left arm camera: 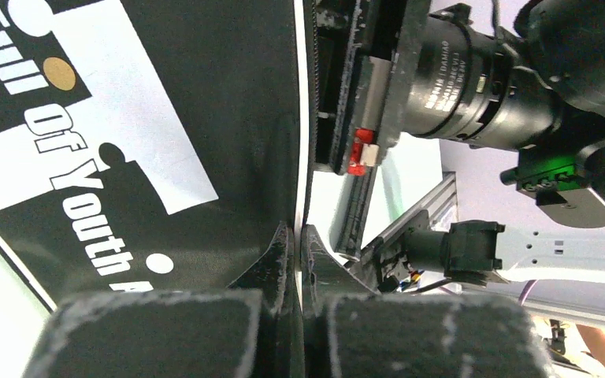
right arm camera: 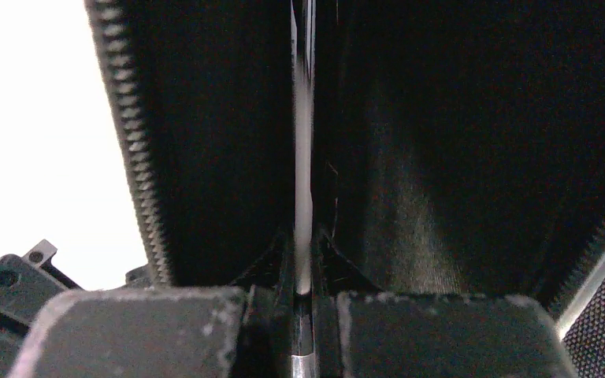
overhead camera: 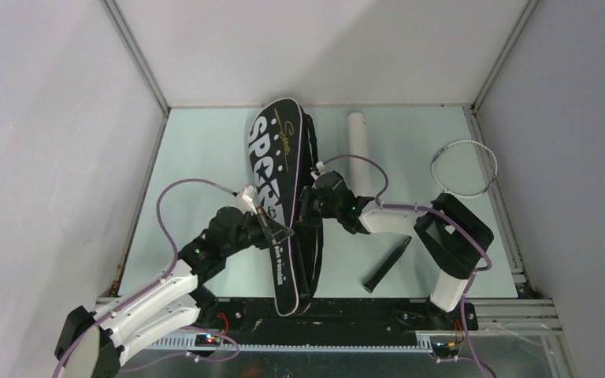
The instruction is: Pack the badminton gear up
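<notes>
Centrally, the black bag point(overhead camera: 272, 157) lettered "SPORT" is lying lengthwise on the table point(overhead camera: 197, 173), with zip teeth showing along its right side. The left gripper point(overhead camera: 282, 234) is pinching the bag's flap edge tight, and the right gripper point(overhead camera: 306, 211) is clamping a racket's shaft in the bag's opening. The white tube point(overhead camera: 360, 146) and a silver-framed racket point(overhead camera: 463, 167) are lying further right.

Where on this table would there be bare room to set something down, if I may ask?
Widest: the table left of the bag, up to the left wall. Smaller: between the tube and the racket head. Crowded: mid-table, where the left pincer pinches the bag and the right pincer grips a racket's shaft in it, and around the racket's handle.
</notes>
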